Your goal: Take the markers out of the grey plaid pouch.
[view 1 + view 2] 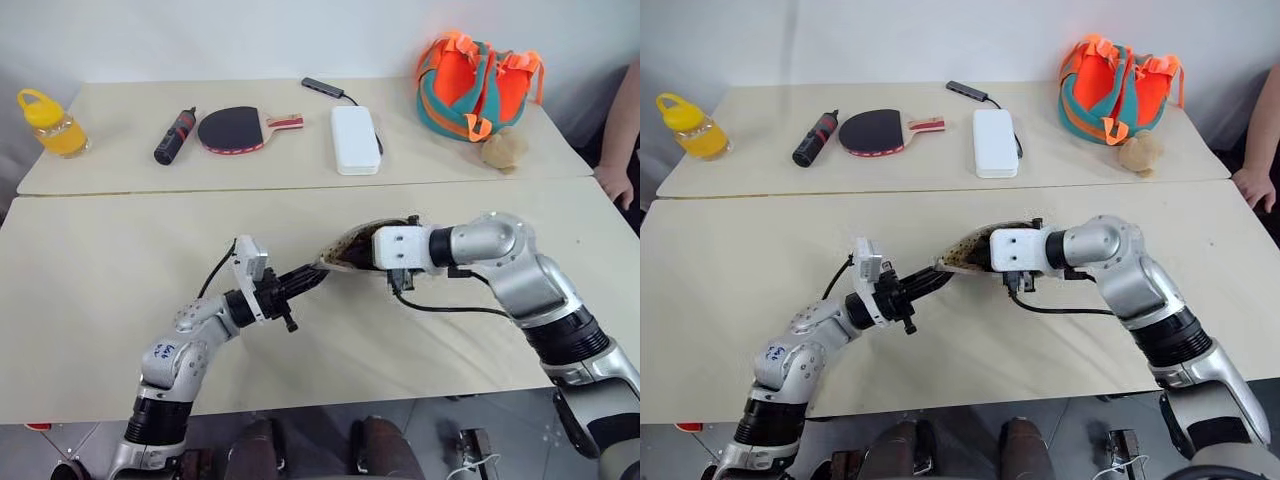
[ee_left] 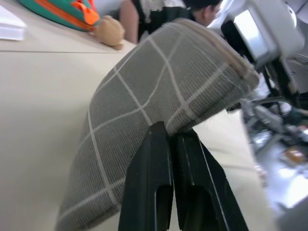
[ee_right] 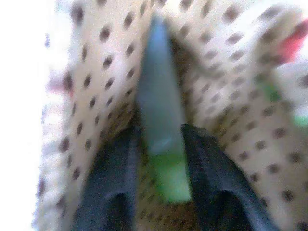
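The grey plaid pouch [image 2: 159, 91] is held up off the near table [image 1: 100, 300], in front of the robot and between its two arms. Its long axis runs across the scene, from the left arm up toward the right arm, and its open mouth with the beige dotted lining [image 3: 226, 115] is turned toward the right arm.

On the left, the left gripper [image 2: 169, 137] is seen clamped tight on the lower edge of the pouch, its black fingers [image 2: 149, 183] pressed together over the fabric.

On the right, the right gripper [image 3: 161, 139] is reaching into the open mouth. A pale mint green marker [image 3: 161, 120] is seen inside, lying lengthwise along the pouch with its near end between the two fingertips; the fingers [image 3: 110, 183] stand on either side of it, but whether they are pinching it cannot be told
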Controlling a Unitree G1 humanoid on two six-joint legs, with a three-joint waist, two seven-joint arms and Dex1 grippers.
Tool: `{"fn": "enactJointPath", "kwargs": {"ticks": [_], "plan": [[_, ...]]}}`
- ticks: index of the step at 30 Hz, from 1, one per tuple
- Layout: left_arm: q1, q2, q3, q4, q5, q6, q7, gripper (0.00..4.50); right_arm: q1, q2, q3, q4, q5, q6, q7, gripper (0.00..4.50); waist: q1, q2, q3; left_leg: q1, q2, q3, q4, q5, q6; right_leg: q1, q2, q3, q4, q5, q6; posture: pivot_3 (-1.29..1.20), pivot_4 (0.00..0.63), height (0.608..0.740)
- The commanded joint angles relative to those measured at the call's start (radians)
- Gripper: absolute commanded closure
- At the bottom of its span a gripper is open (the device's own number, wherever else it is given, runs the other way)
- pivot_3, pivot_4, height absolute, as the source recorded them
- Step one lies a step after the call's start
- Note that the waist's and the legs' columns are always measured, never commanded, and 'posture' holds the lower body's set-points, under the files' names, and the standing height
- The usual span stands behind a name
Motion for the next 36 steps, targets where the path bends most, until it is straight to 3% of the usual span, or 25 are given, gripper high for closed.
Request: {"fn": "enactJointPath", "kwargs": {"ticks": [1, 5, 12, 24, 27, 31, 36], "plan": [[-0.003, -0.005, 0.028, -0.062, -0.119, 0.087, -0.003, 4.5, -0.014, -0.055, -0.028, -0.086, 0.063, 0.082, 0.081, 2.24, 0.0, 0.0, 0.0, 0.0, 0.0, 0.0, 0.0, 0.0, 0.0, 0.0, 0.0, 0.0, 0.0, 0.0, 0.0, 0.0, 0.15, 0.74], [0.006, -0.024, 0.061, -0.048, -0.225, 0.19, 0.026, 4.5, -0.052, -0.089, -0.035, -0.143, 0.128, 0.207, 0.14, 2.24, -0.003, 0.0, 0.0, 0.0, 0.0, 0.0, 0.0, 0.0, 0.0, 0.0, 0.0, 0.0, 0.0, 0.0, 0.0, 0.0, 0.15, 0.74], [0.054, -0.017, -0.019, 0.017, -0.041, 0.05, -0.006, 4.5, -0.01, -0.111, 0.094, -0.067, -0.009, 0.122, 0.096, 2.24, -0.001, 0.0, 0.0, 0.0, 0.0, 0.0, 0.0, 0.0, 0.0, 0.001, 0.0, 0.0, -0.002, 0.0, 0.0, 0.0, 0.15, 0.74], [0.061, -0.034, -0.038, 0.06, 0.035, -0.038, -0.027, 4.5, 0.017, -0.071, 0.131, -0.019, -0.069, 0.064, 0.058, 2.24, -0.004, 0.0, 0.0, 0.002, 0.0, 0.0, 0.001, 0.0, 0.0, 0.003, 0.0, 0.0, -0.001, 0.0, 0.0, 0.0, 0.15, 0.74], [0.06, -0.035, -0.04, 0.059, 0.043, -0.046, -0.03, 4.5, 0.015, -0.071, 0.123, -0.018, -0.065, 0.065, 0.06, 2.83, -0.004, 0.0, 0.0, 0.002, 0.0, -0.001, 0.001, 0.0, 0.0, 0.003, 0.0, 0.0, -0.002, 0.0, 0.0, 0.0, 0.15, 0.74], [0.056, -0.034, -0.041, 0.058, 0.052, -0.052, -0.032, 4.5, 0.015, -0.064, 0.109, -0.025, -0.054, 0.058, 0.06, 4.05, -0.003, 0.0, 0.0, 0.002, 0.0, -0.001, 0.001, 0.0, 0.0, 0.004, 0.0, -0.001, -0.002, 0.0, 0.0, 0.0, 0.15, 0.74], [0.054, -0.027, -0.043, 0.059, 0.059, -0.059, -0.034, 4.5, 0.001, -0.058, 0.088, -0.038, -0.034, 0.06, 0.061, 4.11, -0.004, 0.0, 0.0, 0.002, 0.0, -0.001, 0.001, 0.0, 0.0, 0.004, 0.0, -0.001, -0.002, 0.0, 0.0, 0.0, 0.15, 0.74]]}}
